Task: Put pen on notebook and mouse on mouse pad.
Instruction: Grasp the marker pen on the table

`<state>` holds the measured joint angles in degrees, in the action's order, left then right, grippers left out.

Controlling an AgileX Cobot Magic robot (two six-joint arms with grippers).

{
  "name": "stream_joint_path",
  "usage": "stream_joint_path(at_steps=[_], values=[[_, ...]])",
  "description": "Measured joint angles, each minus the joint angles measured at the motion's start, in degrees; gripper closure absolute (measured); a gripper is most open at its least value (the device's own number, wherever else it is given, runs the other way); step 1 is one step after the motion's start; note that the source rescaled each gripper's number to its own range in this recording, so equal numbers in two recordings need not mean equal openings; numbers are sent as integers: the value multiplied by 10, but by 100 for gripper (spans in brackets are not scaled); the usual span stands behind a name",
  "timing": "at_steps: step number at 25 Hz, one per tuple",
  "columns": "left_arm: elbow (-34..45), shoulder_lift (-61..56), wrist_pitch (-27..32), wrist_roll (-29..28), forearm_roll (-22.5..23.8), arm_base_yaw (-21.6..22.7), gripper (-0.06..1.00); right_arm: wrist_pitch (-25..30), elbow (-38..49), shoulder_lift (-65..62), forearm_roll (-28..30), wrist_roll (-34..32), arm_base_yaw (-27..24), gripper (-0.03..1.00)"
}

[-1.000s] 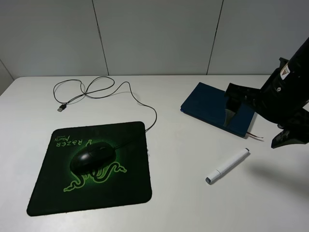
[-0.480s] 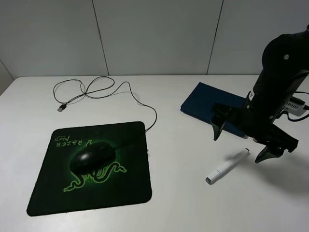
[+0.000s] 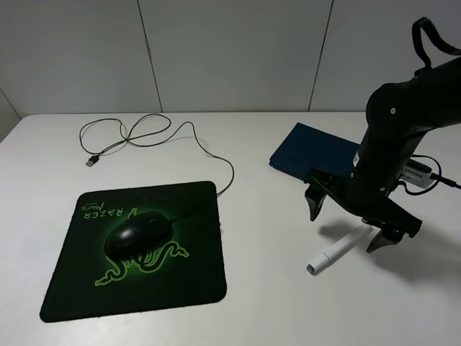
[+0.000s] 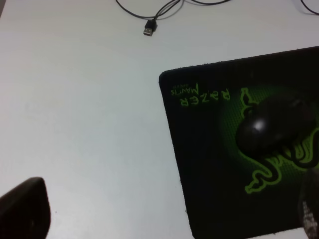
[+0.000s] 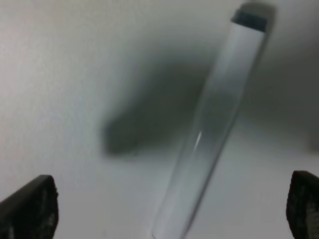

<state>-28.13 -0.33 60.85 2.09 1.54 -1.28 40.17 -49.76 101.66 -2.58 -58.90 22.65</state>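
The black mouse (image 3: 137, 234) rests on the black mouse pad (image 3: 86, 288) with its green logo, at the left; both also show in the left wrist view, the mouse (image 4: 271, 124) on the pad (image 4: 209, 174). The white pen (image 3: 333, 252) lies on the table, its grey end nearest the front edge. My right gripper (image 3: 346, 227) hangs open just above the pen, one finger on each side of it; in the right wrist view the pen (image 5: 214, 124) runs between the spread fingertips (image 5: 30, 204). The navy notebook (image 3: 310, 153) lies behind, partly hidden by the arm. My left gripper (image 4: 167, 219) is open.
The mouse cable (image 3: 144, 133) loops across the back left of the white table and ends in a USB plug (image 3: 92, 161). That plug (image 4: 149, 28) shows in the left wrist view too. A grey wall stands behind the table.
My right arm has swung left and down from the table's right edge, and its open fingers now straddle the pen. Mouse, pad, pen and notebook have not moved.
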Motion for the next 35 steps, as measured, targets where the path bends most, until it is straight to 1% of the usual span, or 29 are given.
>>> stream_joint_path(at_steps=[8, 12, 18, 32, 33, 35], values=[[0, 0, 0, 0, 0, 0, -6, -40, 15, 13, -1, -7, -1, -3], [0, 0, 0, 0, 0, 0, -6, -63, 34, 14, -6, -13, -10, -3], [0, 0, 0, 0, 0, 0, -6, -73, 39, 14, -8, -11, -25, -3], [0, 0, 0, 0, 0, 0, -6, -74, 39, 30, -5, -2, -25, -3], [0, 0, 0, 0, 0, 0, -6, -74, 39, 30, -5, -2, -25, -2], [0, 0, 0, 0, 0, 0, -6, -73, 39, 30, -5, -5, -25, 14]])
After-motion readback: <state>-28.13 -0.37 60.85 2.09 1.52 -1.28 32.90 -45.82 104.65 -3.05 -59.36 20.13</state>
